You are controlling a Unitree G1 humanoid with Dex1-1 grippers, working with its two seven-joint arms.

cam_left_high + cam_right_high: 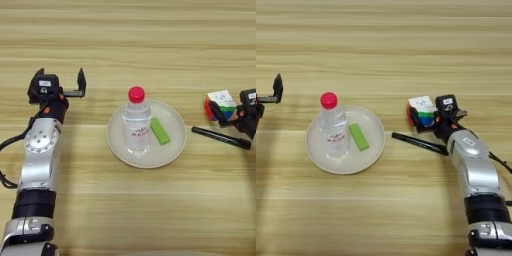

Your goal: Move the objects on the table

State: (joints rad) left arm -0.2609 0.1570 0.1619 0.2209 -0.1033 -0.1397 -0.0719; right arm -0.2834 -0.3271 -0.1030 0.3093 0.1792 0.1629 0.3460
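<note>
The puzzle cube, white face up, lies right of the plate. My right gripper is open at it, with one black finger across its front-left side. The clear bottle with a red cap stands upright on a white plate in the middle of the table. My left gripper hovers left of the plate, open and empty, with its fingers spread wide.
A green block lies on the plate beside the bottle. A black pen lies on the wood between the plate and my right arm, just in front of the cube.
</note>
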